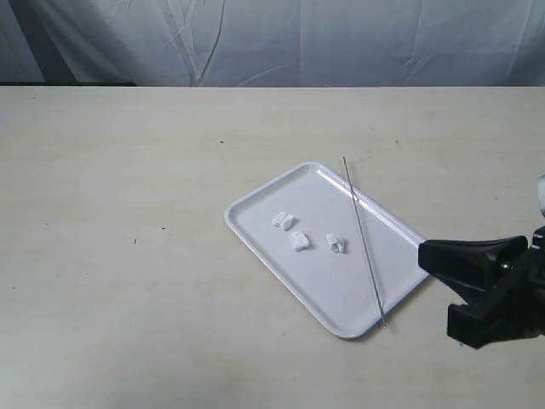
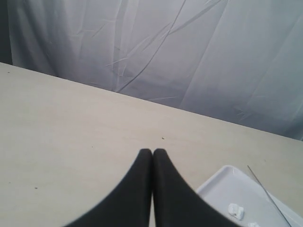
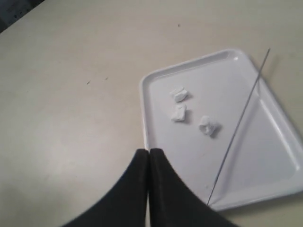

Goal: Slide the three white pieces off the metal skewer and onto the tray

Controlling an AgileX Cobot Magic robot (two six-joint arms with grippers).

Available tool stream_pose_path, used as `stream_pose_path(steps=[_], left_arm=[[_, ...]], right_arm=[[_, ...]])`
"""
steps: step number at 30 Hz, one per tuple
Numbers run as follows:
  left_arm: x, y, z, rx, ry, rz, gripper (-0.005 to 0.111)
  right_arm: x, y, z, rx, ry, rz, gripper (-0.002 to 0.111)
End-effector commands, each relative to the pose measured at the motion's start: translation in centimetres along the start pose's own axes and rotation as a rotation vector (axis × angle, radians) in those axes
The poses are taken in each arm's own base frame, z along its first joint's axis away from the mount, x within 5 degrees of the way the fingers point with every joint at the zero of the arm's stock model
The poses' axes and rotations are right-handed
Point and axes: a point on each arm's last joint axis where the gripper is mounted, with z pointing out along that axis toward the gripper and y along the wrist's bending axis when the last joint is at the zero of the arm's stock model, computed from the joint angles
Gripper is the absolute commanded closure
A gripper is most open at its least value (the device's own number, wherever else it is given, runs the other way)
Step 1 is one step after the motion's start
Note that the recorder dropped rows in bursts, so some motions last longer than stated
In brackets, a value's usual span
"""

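Beige desk (image 1: pixel 128 213): tray (image 1: pixel 341 294) carries three white pieces (image 1: pixel 298 241), metal skewer (image 1: pixel 364 239) across it; left pincer (image 2: pixel 152 151), right pincer (image 3: pixel 149 151) both pressed together, empty.

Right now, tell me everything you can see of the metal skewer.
The metal skewer is a very thin, straight, silver-grey rod, bare along its whole visible length. It lies diagonally across the tray, close to one long side. It appears to rest on the rim, and its far tip sticks out over the table. The three white pieces lie on the tray floor, apart from it. Nothing grips it.
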Motion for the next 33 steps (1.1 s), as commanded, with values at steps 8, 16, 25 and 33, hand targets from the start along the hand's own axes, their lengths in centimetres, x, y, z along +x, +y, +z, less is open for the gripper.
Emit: stream_pose_path(steps=[8, 16, 25, 33], left_arm=[[2.3, 0.4, -1.8, 0.050, -0.113, 0.049, 0.107], [1.7, 0.9, -2.3, -0.046, -0.202, 0.264, 0.107], [1.4, 1.4, -2.4, -0.113, -0.231, 0.289, 0.107], [1.5, 1.1, -2.4, -0.073, -0.226, 0.253, 0.107]], right_arm=[[-3.7, -4.1, -2.9, 0.463, -0.493, -0.025, 0.109], [1.0, -5.1, -5.9, 0.584, -0.600, -0.192, 0.109], [3.5, -4.6, -6.6, 0.604, -0.605, -0.290, 0.109], [6.3, -5.2, -6.2, 0.672, -0.309, -0.312, 0.109]])
